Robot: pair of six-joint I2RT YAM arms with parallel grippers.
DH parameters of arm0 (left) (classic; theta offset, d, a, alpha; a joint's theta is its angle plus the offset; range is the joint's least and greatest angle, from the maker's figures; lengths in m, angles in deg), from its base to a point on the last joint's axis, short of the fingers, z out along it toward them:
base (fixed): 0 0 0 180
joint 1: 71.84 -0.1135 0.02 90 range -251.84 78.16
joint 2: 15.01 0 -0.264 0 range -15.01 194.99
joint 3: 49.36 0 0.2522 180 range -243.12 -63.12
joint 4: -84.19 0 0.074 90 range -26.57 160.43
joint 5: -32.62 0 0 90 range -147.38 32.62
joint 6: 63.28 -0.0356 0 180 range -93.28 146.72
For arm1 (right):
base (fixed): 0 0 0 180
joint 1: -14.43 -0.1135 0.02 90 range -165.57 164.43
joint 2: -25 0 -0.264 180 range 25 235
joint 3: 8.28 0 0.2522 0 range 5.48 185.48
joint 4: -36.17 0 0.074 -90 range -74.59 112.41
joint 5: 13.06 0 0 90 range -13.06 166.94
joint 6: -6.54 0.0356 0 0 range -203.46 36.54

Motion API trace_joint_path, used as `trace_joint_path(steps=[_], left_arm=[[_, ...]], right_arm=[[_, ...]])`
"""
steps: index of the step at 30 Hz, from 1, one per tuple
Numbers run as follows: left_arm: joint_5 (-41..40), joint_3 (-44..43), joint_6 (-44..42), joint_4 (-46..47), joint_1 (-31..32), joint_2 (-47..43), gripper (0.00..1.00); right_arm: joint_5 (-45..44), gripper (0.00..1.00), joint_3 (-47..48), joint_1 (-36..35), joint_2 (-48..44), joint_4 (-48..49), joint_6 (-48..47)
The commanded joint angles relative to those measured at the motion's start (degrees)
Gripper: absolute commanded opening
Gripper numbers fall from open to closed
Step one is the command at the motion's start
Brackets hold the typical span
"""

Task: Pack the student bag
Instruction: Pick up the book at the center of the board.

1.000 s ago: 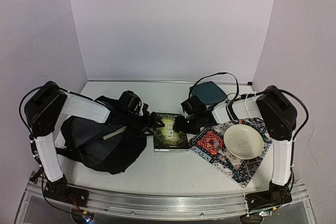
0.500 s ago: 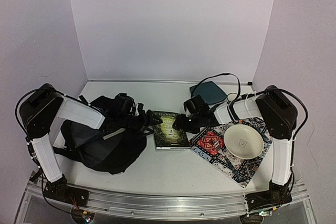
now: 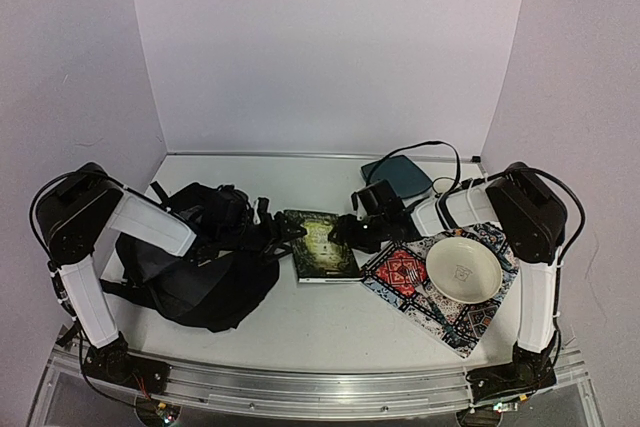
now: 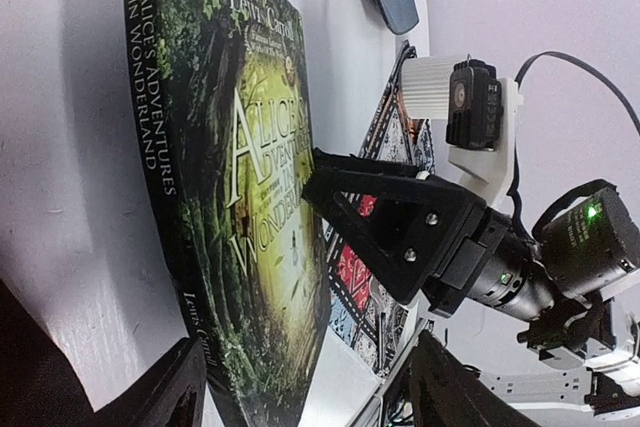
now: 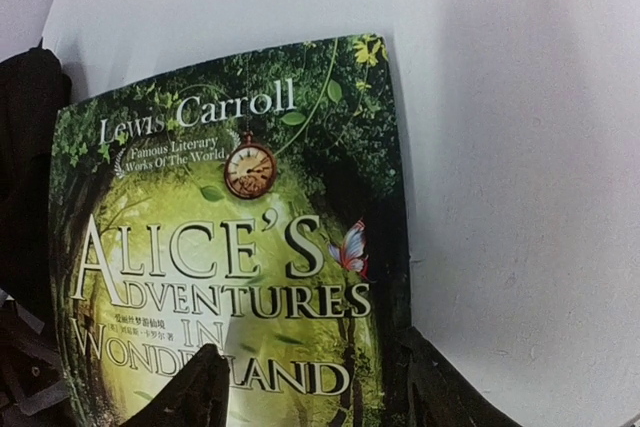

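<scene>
The student bag [image 3: 190,272], a large soft black backpack, lies at the left of the table. A green book, "Alice's Adventures in Wonderland" [image 3: 320,247], lies flat beside it. My left gripper [image 3: 284,231] is open at the book's left edge. In the left wrist view the book's spine [image 4: 170,207] lies between the fingers [image 4: 165,397]. My right gripper [image 3: 346,235] is open at the book's right edge. In the right wrist view one of its fingers [image 5: 190,392] is over the cover [image 5: 230,237] and the other is beside the edge. The right gripper also shows in the left wrist view [image 4: 390,227].
A white bowl [image 3: 463,269] sits on a patterned cloth [image 3: 440,312] at the right. A flat teal pouch [image 3: 397,177] lies at the back right with a black cable over it. The bag's straps [image 3: 245,237] lie by the left gripper.
My left gripper has barely moved at the book's left edge. The right gripper has shifted slightly, and the book has slid a little to the left.
</scene>
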Motion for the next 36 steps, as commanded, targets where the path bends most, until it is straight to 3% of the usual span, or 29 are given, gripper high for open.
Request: trace_joint_path(steps=[1, 6, 11, 19, 22, 30, 36], left_arm=[[-0.5, 0.9, 0.2, 15.5, 2.9, -3.3, 0.69], [-6.7, 5.0, -2.5, 15.8, 2.9, -5.8, 0.74], [-6.7, 5.6, -1.9, 16.9, 3.1, -6.5, 0.75], [-10.1, 10.0, 0.1, 16.1, 3.0, -6.1, 0.79], [-10.3, 10.9, -0.3, 15.1, 3.0, -5.5, 0.80], [-10.1, 9.5, -2.6, 9.0, 3.0, -2.9, 0.85], [-6.1, 6.6, -1.8, 7.9, 3.1, 1.1, 0.93]], right_arm=[[20.8, 0.59, -0.4, -4.9, 1.8, 5.6, 2.8], [22.9, 0.58, 0.2, -5.1, 1.3, 6.2, 3.2], [23.0, 0.56, 0.7, -5.7, 1.1, 6.2, 3.2], [4.8, 0.60, 2.0, -5.7, -4.3, -9.4, -3.5], [2.2, 0.60, 2.7, -5.6, -3.8, -12.3, -4.4], [3.1, 0.57, 3.0, -5.7, -0.4, -14.6, -4.1], [12.3, 0.56, 2.8, -5.7, 1.9, -8.6, -2.5]])
